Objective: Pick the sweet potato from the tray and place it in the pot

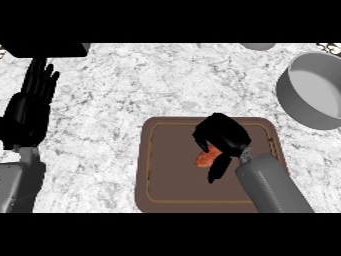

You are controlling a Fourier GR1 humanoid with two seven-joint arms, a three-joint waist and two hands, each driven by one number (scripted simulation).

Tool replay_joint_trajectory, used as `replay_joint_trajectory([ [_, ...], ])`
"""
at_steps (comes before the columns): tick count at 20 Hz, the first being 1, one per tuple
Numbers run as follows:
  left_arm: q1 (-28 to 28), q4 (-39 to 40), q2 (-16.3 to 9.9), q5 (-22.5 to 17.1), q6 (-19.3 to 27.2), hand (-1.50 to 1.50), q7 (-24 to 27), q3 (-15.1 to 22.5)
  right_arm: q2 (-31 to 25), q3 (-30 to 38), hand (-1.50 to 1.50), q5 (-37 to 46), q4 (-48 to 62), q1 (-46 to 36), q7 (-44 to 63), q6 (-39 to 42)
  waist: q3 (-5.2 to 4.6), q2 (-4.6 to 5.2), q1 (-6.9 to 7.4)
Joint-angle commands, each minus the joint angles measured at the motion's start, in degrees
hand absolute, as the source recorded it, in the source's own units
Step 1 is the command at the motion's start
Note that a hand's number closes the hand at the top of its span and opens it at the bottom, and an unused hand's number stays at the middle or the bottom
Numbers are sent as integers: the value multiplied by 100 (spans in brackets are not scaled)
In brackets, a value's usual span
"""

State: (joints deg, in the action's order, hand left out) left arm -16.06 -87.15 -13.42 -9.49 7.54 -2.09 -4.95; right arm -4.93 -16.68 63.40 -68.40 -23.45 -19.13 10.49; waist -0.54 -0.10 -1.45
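Tray (pixel 165 197) position first: you see the brown rectangular tray at the near edge of the marbled counter (pixel 143 85), slightly right of centre, with a thin lighter line running inside its rim. Your right hand (pixel 221 134) is over the tray's upper middle, its grey forearm coming in from the lower right and crossing the tray's right side. The fingers are curled downward and the thumb hangs lower, toward the near edge. The sweet potato (pixel 206 158) shows as a small orange patch directly under that hand, between the curled fingers above and the thumb below. Most of it is hidden by the black hand, so you can confirm only the part that peeks out on the hand's left side. The hand reads as closed round the sweet potato. Whether the item rests on the tray or is raised off it cannot be told from this angle; it lies within the tray's outline.

The grey pot (pixel 300 102) sits at the far right of the counter, tilted in view so that you see its pale inside and thick wall. It is well apart from the tray and from the hand.

Your left hand (pixel 31 107) rests at the view's left edge, fingers straight and pointing up, holding nothing.
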Motion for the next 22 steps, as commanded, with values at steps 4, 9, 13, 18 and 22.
replay_joint_trajectory([
  [4, -27, -62, 12, -14, -73, 0, -67, 91, 480, 1419, 150, 356, 251, -764, 3353, -984, 40, 29, 211],
  [9, -45, -64, 45, 10, -73, 0, -33, 132, 489, 1768, 150, 1425, 269, -1610, 5548, -1851, 27, 24, 341],
  [13, -120, -1, 148, 86, -34, 0, 27, 236, 491, 1701, 150, 2337, 365, -2333, 7123, -2320, 34, 39, 380],
  [18, 113, -210, 86, 64, -63, 0, -12, 188, 439, 1728, 150, 3582, 583, -2951, 8461, -2249, 45, 3, 321],
  [22, -112, 3, -1, -13, -60, 0, -110, -17, 193, 1914, 150, 3687, 171, -2723, 8471, -2217, 52, 0, 133],
])
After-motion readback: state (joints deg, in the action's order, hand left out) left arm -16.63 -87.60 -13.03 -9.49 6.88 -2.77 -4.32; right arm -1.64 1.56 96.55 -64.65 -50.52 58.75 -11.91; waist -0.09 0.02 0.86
